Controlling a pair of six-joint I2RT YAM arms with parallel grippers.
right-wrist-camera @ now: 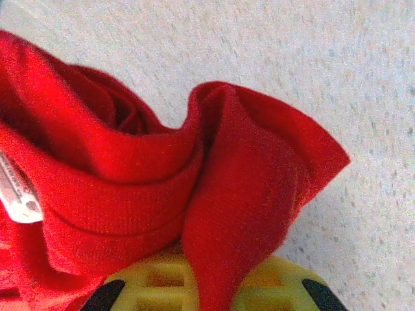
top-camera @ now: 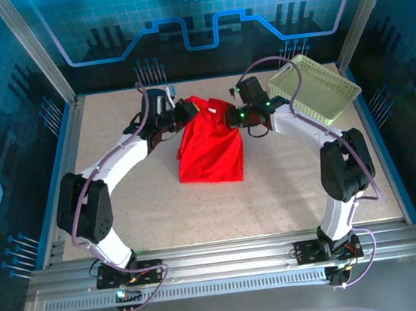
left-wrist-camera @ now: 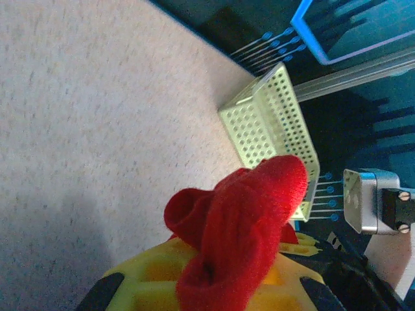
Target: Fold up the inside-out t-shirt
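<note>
The inside-out t-shirt (top-camera: 209, 149) lies in a rough, bunched rectangle in the middle of the tabletop (top-camera: 295, 186), its far end lifted between the two arms. The left tool (top-camera: 186, 112) is clamped on the far left corner and the right tool (top-camera: 234, 117) on the far right corner. Each wrist view shows red cloth welling up out of closed yellow fingers (right-wrist-camera: 162, 282). The white tag (right-wrist-camera: 15, 189) sits beside the right-hand pinch, so this is probably the collar end. The main risk is an uneven hold. The left pinch looks like a narrow bunch and the right like a thicker fold, so one side could slip out under tension and leave the shirt skewed. If either pinch has caught only one layer, pulling would open the shirt rather than carry it over as a fold. If the arms move at different rates, the body could twist or drag across the tabletop. The pale green basket (top-camera: 314, 89) stands just beside the right arm, and a wide swing could knock it. The fingertips themselves are buried in cloth, so the depth of each bite and the number of layers held cannot be told. The sleeves cannot be made out in the heap, and the far edge is hidden behind the tools in the top view.
</note>
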